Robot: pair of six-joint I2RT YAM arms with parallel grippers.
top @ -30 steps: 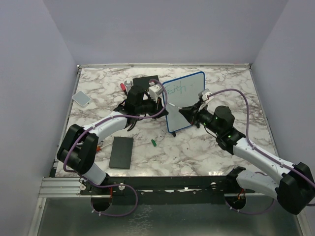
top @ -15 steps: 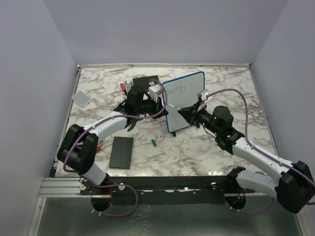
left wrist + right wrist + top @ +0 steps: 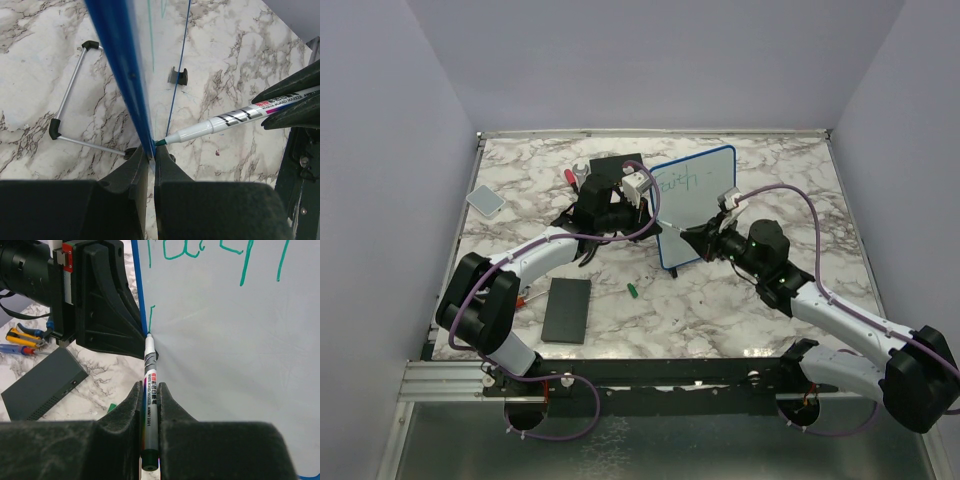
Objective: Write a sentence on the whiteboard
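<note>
The whiteboard (image 3: 705, 195) stands upright just 1 o'clock of the desk's (image 3: 700, 310) middle, with the left jaws clenched on its blue 9 o'clock edge. The right jaws grasp a marker (image 3: 150, 382), its tip touching the white face below the green sentence (image 3: 680, 182).

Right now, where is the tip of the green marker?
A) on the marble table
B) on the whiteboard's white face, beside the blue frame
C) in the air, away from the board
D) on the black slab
B: in the right wrist view, the marker in the right gripper has its tip against the whiteboard, next to the frame and below the sentence.
</note>
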